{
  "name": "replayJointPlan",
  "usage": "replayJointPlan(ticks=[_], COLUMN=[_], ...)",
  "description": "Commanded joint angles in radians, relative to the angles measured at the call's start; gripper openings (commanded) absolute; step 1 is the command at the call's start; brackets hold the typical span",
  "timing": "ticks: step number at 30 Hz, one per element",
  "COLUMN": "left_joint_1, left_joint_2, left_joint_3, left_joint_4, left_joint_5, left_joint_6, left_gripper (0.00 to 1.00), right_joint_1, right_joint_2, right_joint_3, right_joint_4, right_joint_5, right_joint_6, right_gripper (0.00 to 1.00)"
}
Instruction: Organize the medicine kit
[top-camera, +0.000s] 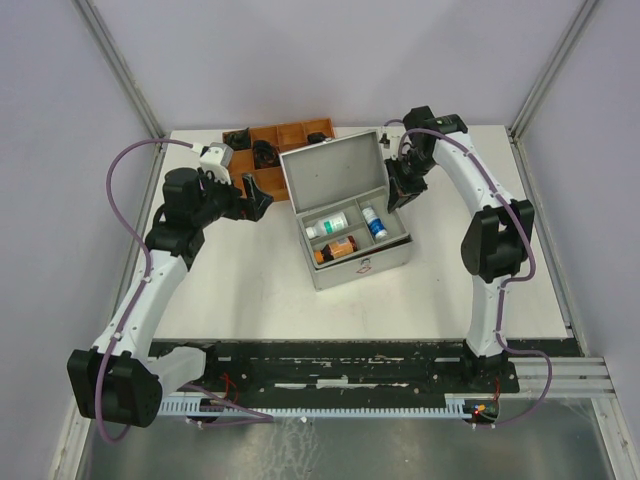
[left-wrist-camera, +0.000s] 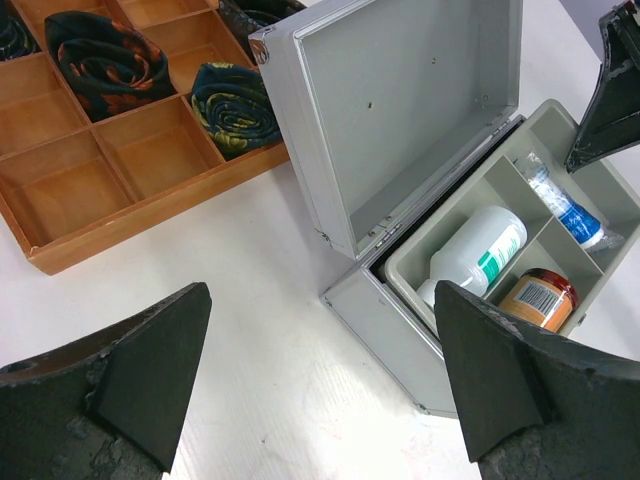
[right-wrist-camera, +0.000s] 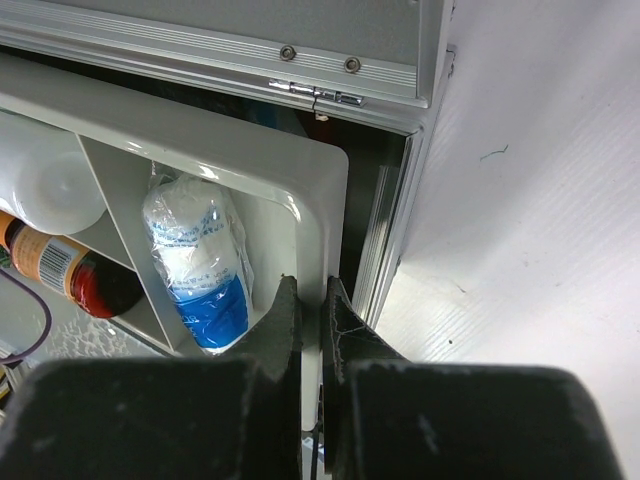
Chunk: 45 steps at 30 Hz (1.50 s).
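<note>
Aluminium medicine kit (top-camera: 335, 170), moulded grey tray (right-wrist-camera: 250, 150) inside

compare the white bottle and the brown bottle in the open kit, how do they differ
Colour: the white bottle is opaque white with a green-marked label, the brown bottle amber with an orange and white label.
Size: the white bottle looks larger than the brown bottle.
Place: the white bottle lies in the compartment nearer the hinge, the brown bottle in the one nearer the front.
Both lie on their sides in the grey insert of the medicine kit.
</note>
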Motion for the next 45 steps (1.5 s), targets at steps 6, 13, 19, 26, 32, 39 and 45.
replayJointPlan(ticks=[6, 13, 19, 26, 32, 39, 45], left_joint_1=[0.004, 0.005, 0.004, 0.004, 0.004, 0.005, 0.004], left_joint_2=[-0.026, -0.029, -0.028, -0.035, -0.033, -0.038, -0.044], left_joint_3=[0.004, 0.001, 0.000, -0.003, -0.004, -0.006, -0.007], left_joint_4=[0.033, 0.031, 0.035, 0.031, 0.036, 0.039, 0.041], left_joint_5=[0.019, 0.020, 0.023, 0.025, 0.033, 0.032, 0.027], left_joint_6=[0.057, 0.059, 0.060, 0.061, 0.059, 0.063, 0.066], left_gripper=[0.99, 0.99, 0.99, 0.99, 0.99, 0.99, 0.99], right_joint_1=[0.016, 0.024, 0.039, 0.051, 0.059, 0.062, 0.064], right_joint_2=[-0.023, -0.039, -0.071, -0.085, -0.108, -0.136, -0.165], right_joint_3=[0.019, -0.016, -0.053, -0.075, -0.069, -0.060, -0.054], right_joint_4=[0.024, 0.051, 0.079, 0.096, 0.098, 0.105, 0.113], right_joint_5=[-0.035, 0.002, 0.031, 0.066, 0.093, 0.137, 0.171], right_joint_6=[0.049, 0.044, 0.043, 0.032, 0.023, 0.014, 0.003], right_gripper=[0.01, 0.08, 0.14, 0.25, 0.40, 0.52, 0.61])
